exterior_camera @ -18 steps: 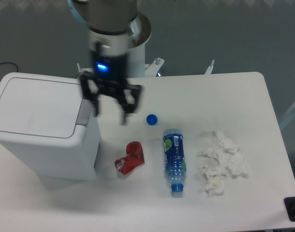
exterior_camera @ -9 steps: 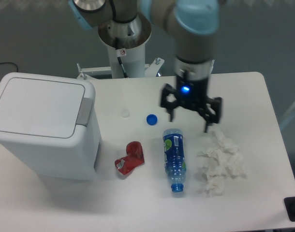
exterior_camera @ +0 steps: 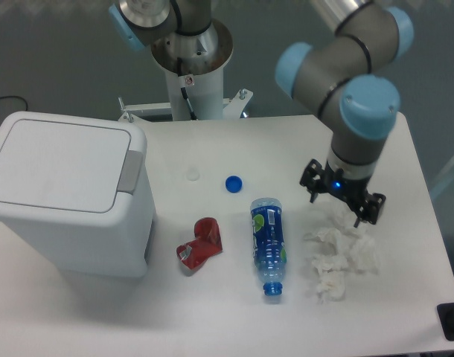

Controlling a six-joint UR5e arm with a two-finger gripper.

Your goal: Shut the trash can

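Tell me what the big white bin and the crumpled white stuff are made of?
The bin looks like smooth, pale plastic: rounded corners and a soft sheen on its flat lid. The crumpled stuff looks like thin tissue paper, matte, with wrinkled, ragged edges, though that is a guess from its look.

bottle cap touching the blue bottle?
Apart. The fixed camera shows bare white table between the blue cap and the blue bottle lying below and right of it.
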